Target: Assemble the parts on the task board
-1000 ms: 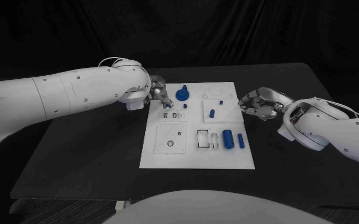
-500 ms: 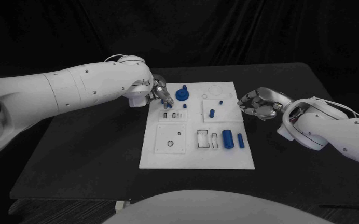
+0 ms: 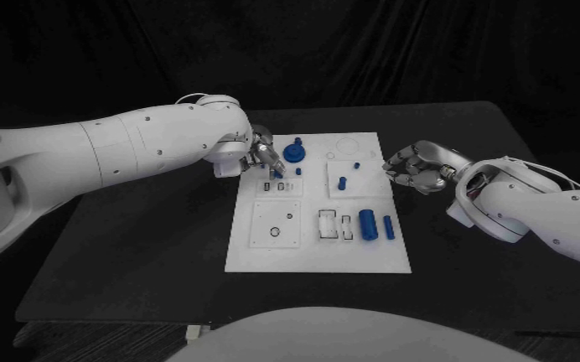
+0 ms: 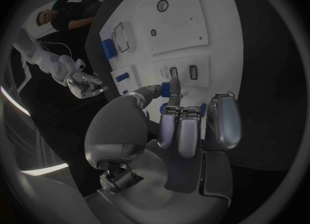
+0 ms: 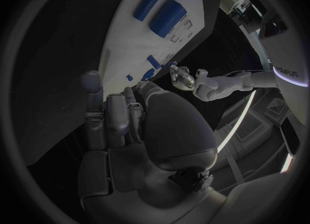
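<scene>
The white task board lies mid-table. My left hand hovers over its far left corner and pinches a small blue part between thumb and a finger, just above the two small slots. A blue round knob stands beside that hand. On the board there are also a short blue peg, a thick blue cylinder and a slimmer one. My right hand hangs off the board's right edge, fingers curled in, holding nothing.
The black table has bare room on both sides of the board. A square plate with a small ring and empty rectangular pockets sit on the board's near half.
My left arm has swung a little to the right, carrying the hand with the small blue part further over the board's far left corner. The right hand has stayed put.
</scene>
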Controlling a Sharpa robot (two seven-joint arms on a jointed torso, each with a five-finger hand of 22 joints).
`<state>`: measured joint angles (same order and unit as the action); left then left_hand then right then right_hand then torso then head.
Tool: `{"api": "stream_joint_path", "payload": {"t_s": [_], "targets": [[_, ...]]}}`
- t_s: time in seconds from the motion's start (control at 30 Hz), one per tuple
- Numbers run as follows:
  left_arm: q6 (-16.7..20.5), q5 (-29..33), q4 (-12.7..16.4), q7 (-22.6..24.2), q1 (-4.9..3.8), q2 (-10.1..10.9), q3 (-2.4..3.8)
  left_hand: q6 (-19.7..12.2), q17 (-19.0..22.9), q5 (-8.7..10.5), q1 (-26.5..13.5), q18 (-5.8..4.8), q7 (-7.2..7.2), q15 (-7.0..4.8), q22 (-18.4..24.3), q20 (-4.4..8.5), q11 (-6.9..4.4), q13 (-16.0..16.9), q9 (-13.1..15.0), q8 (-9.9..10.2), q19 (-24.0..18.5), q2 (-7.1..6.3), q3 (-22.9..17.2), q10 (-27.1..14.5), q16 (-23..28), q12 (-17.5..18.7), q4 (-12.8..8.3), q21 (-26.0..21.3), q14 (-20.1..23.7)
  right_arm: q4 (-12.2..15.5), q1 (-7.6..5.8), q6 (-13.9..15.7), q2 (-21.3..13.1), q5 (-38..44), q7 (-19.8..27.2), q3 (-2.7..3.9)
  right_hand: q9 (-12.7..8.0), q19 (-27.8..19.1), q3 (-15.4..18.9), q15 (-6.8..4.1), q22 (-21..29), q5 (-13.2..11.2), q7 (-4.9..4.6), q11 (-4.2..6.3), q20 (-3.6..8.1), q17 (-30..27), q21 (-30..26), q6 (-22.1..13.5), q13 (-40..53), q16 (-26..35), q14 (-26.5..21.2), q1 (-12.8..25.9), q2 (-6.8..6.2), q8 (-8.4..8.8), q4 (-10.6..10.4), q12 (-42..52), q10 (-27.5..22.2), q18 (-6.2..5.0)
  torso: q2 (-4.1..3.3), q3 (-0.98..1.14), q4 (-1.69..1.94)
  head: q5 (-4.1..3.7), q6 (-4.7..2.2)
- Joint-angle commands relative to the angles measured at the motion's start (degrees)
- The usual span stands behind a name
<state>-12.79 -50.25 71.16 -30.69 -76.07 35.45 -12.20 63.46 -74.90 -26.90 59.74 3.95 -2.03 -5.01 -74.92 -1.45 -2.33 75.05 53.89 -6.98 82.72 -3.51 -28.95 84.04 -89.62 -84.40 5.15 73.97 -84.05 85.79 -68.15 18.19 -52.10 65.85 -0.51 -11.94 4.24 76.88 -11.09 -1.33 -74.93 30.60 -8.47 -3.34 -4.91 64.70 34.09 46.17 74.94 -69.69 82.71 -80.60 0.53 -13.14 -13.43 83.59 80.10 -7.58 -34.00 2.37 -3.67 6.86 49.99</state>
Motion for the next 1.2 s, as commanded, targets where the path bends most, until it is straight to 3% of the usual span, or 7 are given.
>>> {"api": "stream_joint_path", "payload": {"t_s": [0.03, 0.5, 1.2], "targets": [[0.70, 0.76, 0.38, 0.11, 0.17, 0.00, 0.05, -0.30, -14.46, 0.16, 0.05, -0.30, 0.05, 0.13, -10.20, -0.07, 0.14, 12.29, -0.03, 0.11, -0.54, 0.80, -1.37, 3.69, 0.17, 0.26, -1.15, -0.38, -5.60, 0.02, 0.13, -0.18, 0.02, 0.05, -0.80, 0.03, -0.08, 0.11, -0.47, 0.29, -3.16, 0.38, 0.14, 0.05, 0.01, -0.04, -0.35, 0.33, 3.41, 0.30, -0.16, -0.55, -0.06, 0.25, -0.02, -0.20, -0.35, -1.07, -0.02, -0.04, 0.02, 0.05, 0.01], [0.73, 0.76, 0.83, 0.12, 1.26, 0.11, 0.04, -0.50, -14.27, 0.04, -0.05, -0.23, 0.00, 0.18, -10.11, -0.12, 0.18, 12.12, -0.09, 0.23, -0.71, 0.91, -1.55, 3.52, 0.33, 0.65, -1.39, -0.70, -5.49, -0.01, 0.13, -0.17, 0.09, 0.05, -0.69, 0.03, -0.08, 0.11, -0.47, 0.29, -3.16, 0.38, 0.14, 0.05, 0.01, -0.04, -0.35, 0.33, 3.41, 0.30, -0.16, -0.55, -0.06, 0.25, -0.02, -0.20, -0.35, -1.07, 0.07, 0.09, 0.02, 0.11, 0.01], [0.48, 0.76, 0.20, 0.06, 2.27, -0.04, 0.04, -0.57, -14.27, -0.22, -0.01, -0.20, -0.02, 0.22, -10.07, -0.17, 0.21, 12.09, -0.12, 0.27, -0.79, 1.06, -1.85, 3.47, 0.33, 0.74, -1.86, -0.83, -5.49, 0.12, 0.13, -0.27, -0.13, 0.05, -0.72, 0.03, -0.08, 0.11, -0.47, 0.29, -3.16, 0.38, 0.14, 0.05, 0.01, -0.04, -0.35, 0.33, 3.41, 0.30, -0.16, -0.55, -0.06, 0.25, -0.02, -0.20, -0.35, -1.07, 0.04, 0.08, 0.12, 0.27, 0.01]]}}
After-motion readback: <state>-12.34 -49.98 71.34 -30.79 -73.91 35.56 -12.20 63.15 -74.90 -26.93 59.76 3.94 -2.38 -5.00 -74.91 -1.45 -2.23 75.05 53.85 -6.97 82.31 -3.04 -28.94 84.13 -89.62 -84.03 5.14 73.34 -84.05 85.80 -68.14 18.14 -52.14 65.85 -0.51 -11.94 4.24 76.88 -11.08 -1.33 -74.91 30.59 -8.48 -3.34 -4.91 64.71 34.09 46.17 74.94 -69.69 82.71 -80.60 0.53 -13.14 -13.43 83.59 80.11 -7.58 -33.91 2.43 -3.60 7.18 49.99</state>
